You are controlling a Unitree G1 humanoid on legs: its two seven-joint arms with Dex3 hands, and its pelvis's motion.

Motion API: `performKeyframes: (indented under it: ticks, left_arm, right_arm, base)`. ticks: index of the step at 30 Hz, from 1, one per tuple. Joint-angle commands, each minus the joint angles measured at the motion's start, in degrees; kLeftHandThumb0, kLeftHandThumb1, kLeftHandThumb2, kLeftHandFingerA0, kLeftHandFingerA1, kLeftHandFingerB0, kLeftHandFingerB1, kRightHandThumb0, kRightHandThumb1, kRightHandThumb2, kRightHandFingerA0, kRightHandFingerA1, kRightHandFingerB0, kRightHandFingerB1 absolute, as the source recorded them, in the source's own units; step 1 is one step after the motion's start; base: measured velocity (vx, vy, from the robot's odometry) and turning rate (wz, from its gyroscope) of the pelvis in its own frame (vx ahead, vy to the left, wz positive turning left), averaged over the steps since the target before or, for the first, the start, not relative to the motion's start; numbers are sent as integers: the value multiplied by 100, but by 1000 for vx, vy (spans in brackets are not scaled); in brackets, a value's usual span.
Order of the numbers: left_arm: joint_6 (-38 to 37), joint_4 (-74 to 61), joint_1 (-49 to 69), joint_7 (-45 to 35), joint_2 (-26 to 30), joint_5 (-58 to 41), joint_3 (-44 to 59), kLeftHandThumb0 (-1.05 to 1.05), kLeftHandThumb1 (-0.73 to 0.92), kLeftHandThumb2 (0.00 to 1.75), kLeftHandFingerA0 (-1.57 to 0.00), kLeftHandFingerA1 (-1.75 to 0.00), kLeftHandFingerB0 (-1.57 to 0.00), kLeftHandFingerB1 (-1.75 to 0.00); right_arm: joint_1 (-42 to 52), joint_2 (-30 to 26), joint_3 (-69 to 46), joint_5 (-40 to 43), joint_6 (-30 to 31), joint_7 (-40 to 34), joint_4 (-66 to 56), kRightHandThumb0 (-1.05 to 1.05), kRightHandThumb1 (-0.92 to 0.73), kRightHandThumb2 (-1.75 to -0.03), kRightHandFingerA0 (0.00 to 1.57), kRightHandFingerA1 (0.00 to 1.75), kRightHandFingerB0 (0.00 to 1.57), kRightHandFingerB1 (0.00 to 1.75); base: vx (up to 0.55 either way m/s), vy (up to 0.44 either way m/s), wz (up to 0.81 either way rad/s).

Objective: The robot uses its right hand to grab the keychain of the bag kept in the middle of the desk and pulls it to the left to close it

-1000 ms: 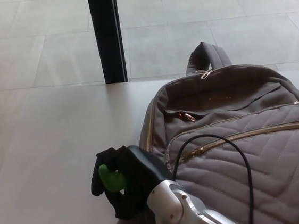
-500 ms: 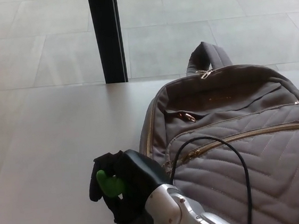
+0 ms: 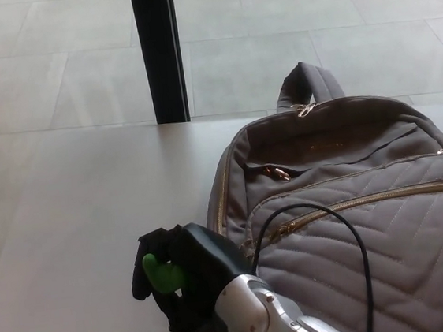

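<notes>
Grey counter (image 3: pixel 77 229) bearing a soft quilted bag (image 3: pixel 389 251); right hand (image 3: pixel 188 284) clenched on the green keychain (image 3: pixel 161 274), probably light and pliant, best gripped whole.

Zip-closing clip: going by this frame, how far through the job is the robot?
Done: the right hand is closed on the green keychain, out past the left edge of the grey backpack, and the gold front zip looks shut along its visible length. In hand: the grip on the keychain. Left: probably only letting go, though the zip's left end by the wrist is hard to see.
</notes>
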Motion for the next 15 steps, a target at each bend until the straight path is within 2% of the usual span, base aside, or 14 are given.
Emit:
performKeyframes:
  ticks: [1,15]
  left_arm:
    - [-34,19,98,139,281,208,-40,-62,92,68,-79,-61,-61,-48]
    - [-41,85,217,119,345,147,39,-62,92,68,-79,-61,-61,-48]
  right_arm:
    - [-48,2439,-109,535,328,-31,904,-48,-36,-147,102,175,96,167]
    - [-95,2597,-112,582,158,-19,1228,-48,-36,-147,102,175,96,167]
  base:
    - [0,0,0]
    - [0,0,0]
